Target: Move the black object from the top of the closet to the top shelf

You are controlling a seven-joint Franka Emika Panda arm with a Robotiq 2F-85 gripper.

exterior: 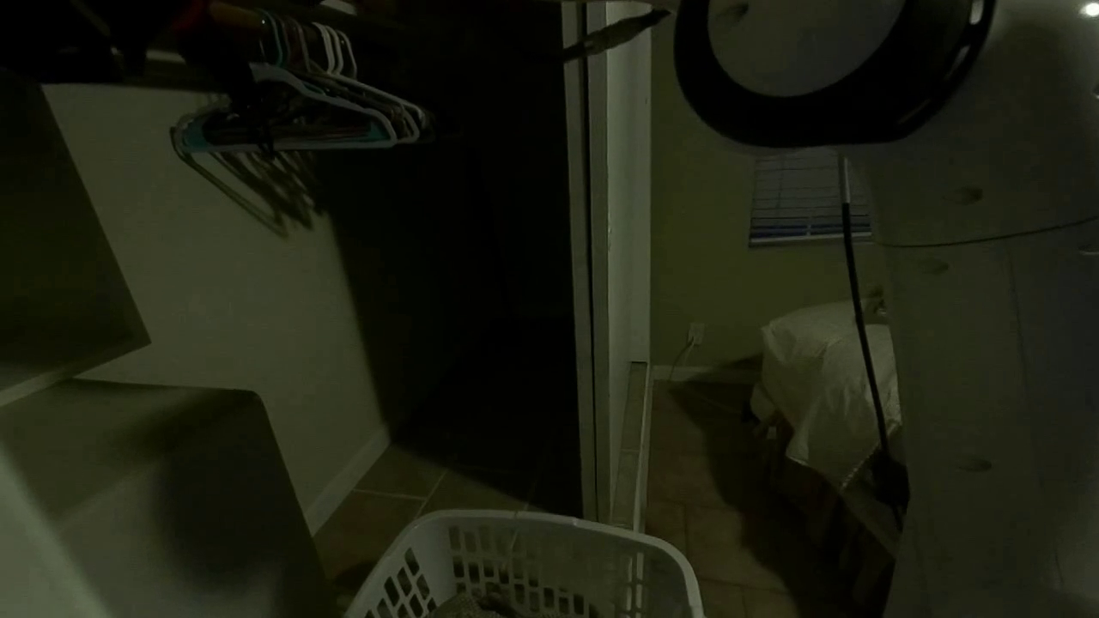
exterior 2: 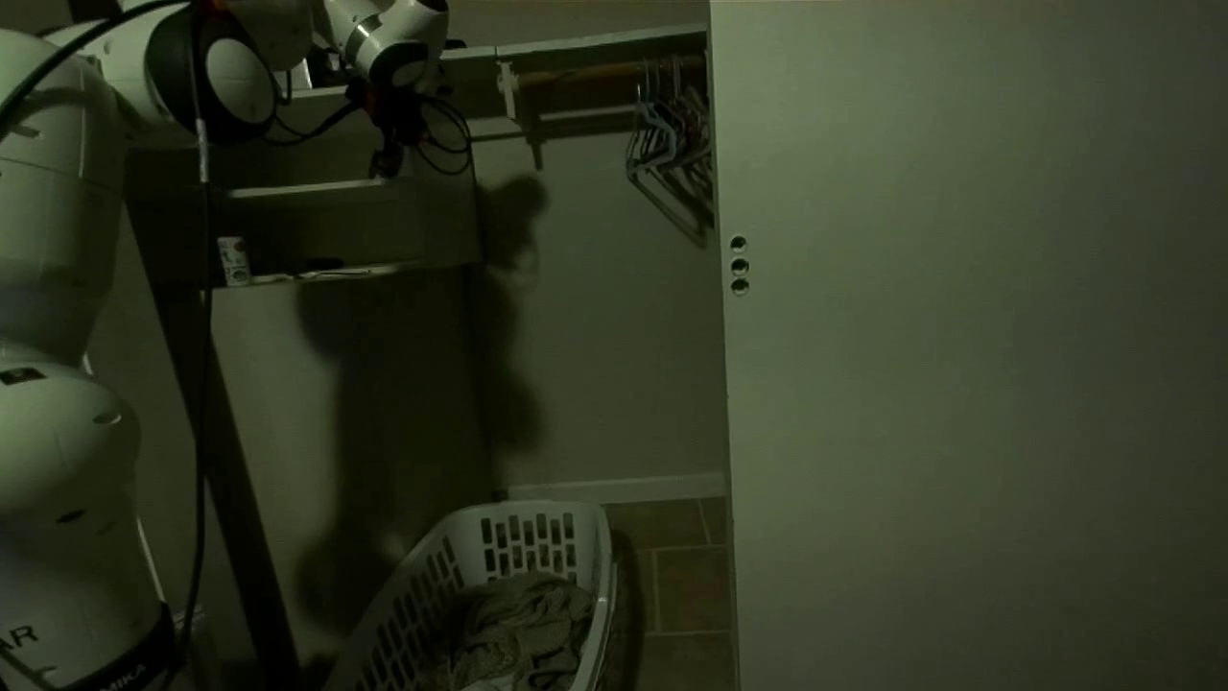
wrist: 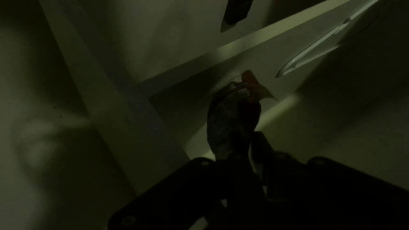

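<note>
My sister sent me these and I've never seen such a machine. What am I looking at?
The big white machine is a robot arm, standing by a closet with hangers. Two pictures come from cameras set away from it; the wrist view comes from one on its wrist, looking along its gripper. The gripper seems shut on a dark thing with a red part, too dim to name. On a shelf sits a pale patterned container; lower down, a white basket holds crumpled cloth.

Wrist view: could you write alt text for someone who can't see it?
A black robot gripper holds a dark, partly red object against dimly lit shelving. A black item shows at top, a white clothes hanger at upper right.
</note>
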